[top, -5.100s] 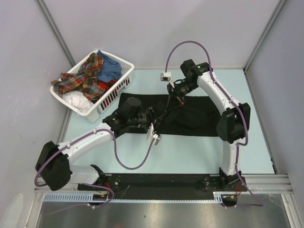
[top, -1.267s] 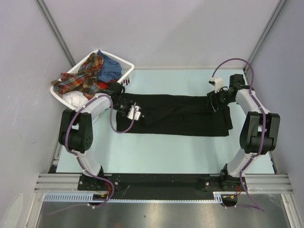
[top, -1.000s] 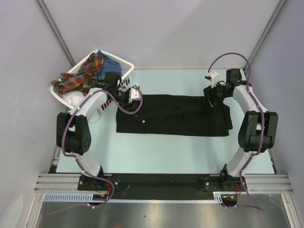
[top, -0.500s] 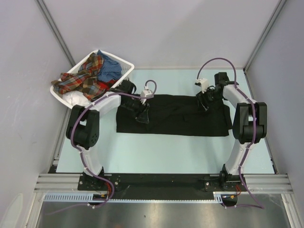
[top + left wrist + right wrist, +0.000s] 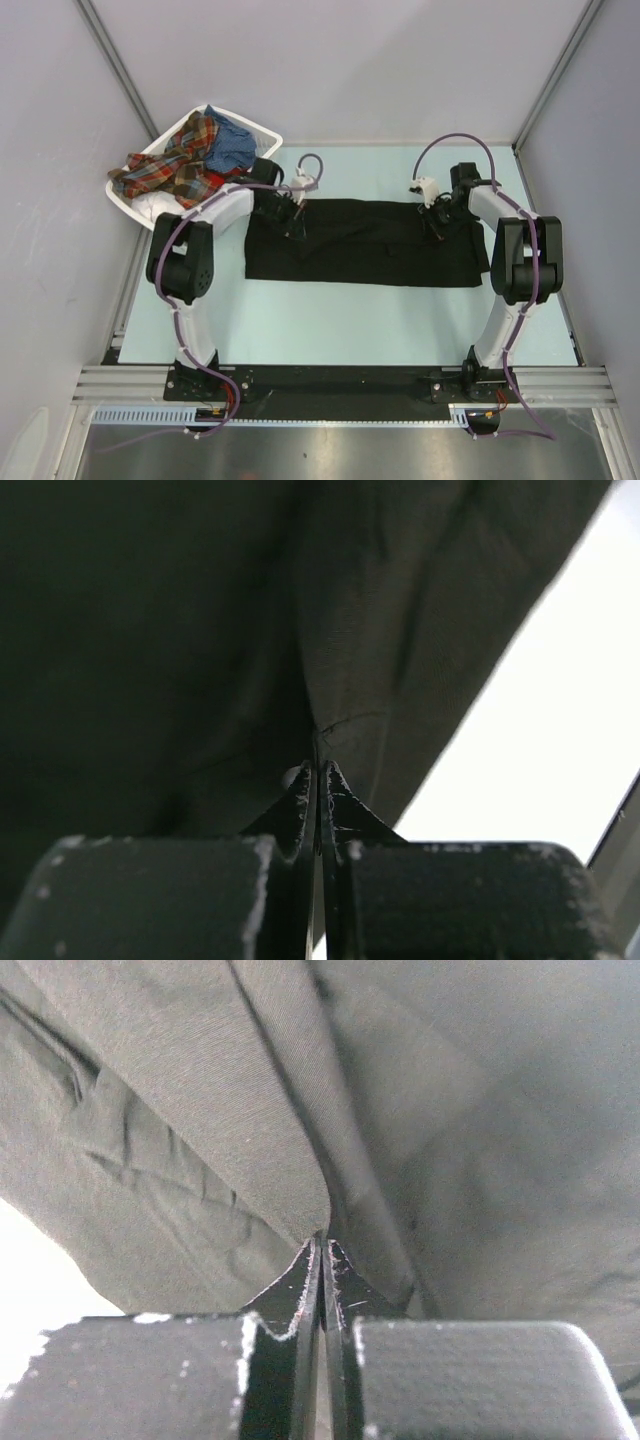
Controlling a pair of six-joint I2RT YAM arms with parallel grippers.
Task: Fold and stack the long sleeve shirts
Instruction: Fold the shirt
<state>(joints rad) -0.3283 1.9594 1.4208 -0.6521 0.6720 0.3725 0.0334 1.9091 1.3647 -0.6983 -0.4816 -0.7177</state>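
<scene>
Black shirt [image 5: 370,250] lies flat on table [image 5: 350,320]. Left gripper [image 5: 318,770] and right gripper [image 5: 320,1245] each pinch it. Basket [image 5: 257,126] alongside holds plaid shirt [image 5: 175,160], blue shirt [image 5: 232,145] and white shirt [image 5: 150,205].

Plain black shirt [image 5: 370,255] lies spread flat, long side crosswise.

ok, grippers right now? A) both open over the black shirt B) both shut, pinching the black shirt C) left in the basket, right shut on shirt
B: wrist views show the left gripper and right gripper with jaws pressed together, each puckering a fold of the black shirt at its tips.
</scene>
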